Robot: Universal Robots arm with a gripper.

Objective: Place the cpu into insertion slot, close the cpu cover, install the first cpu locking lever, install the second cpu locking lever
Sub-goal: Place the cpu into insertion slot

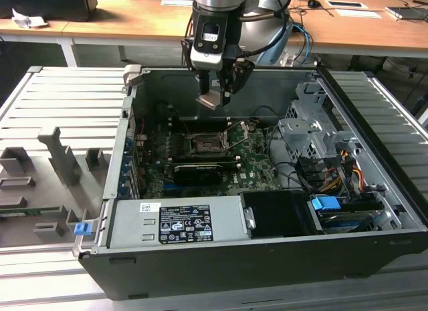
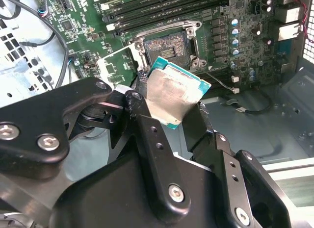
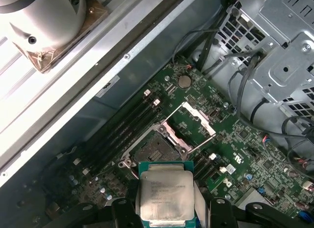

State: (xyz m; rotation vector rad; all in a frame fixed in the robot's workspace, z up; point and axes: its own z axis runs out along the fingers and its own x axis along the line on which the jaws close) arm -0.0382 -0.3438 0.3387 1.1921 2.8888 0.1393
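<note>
Open computer case (image 1: 200,271) lies on a ribbed grey surface (image 1: 60,104), its interior exposed.

Pincer (image 1: 215,97): suspended above the motherboard (image 1: 254,164), over the rear half of the case. It is clamped on the cpu (image 1: 212,99), with a finger against each of two opposite edges. In both wrist views the cpu (image 2: 171,95) (image 3: 164,196) sits between the black fingers (image 2: 142,120), silvery lid visible with a teal-green border, and is tilted rather than level with the board.

The cpu is in the air, clear of the board and not seated.

Insertion slot (image 1: 204,145): uncovered, dark centre exposed, nothing in it. In the first wrist view the slot (image 3: 156,150) lies just beyond the held cpu; in the second wrist view it (image 2: 169,47) is likewise directly past the cpu's far edge.

The cpu cover (image 3: 198,122) is swung open, standing off one side of the slot; also seen raised in the second wrist view (image 2: 120,63).

Other items:
- Memory slots (image 3: 117,135) run alongside the socket.
- A long black card (image 1: 197,170) is mounted in front of it.
- The power supply (image 1: 177,221) occupies the near corner.
- A metal drive cage (image 1: 311,134) stands at the exterior view's right.
</note>
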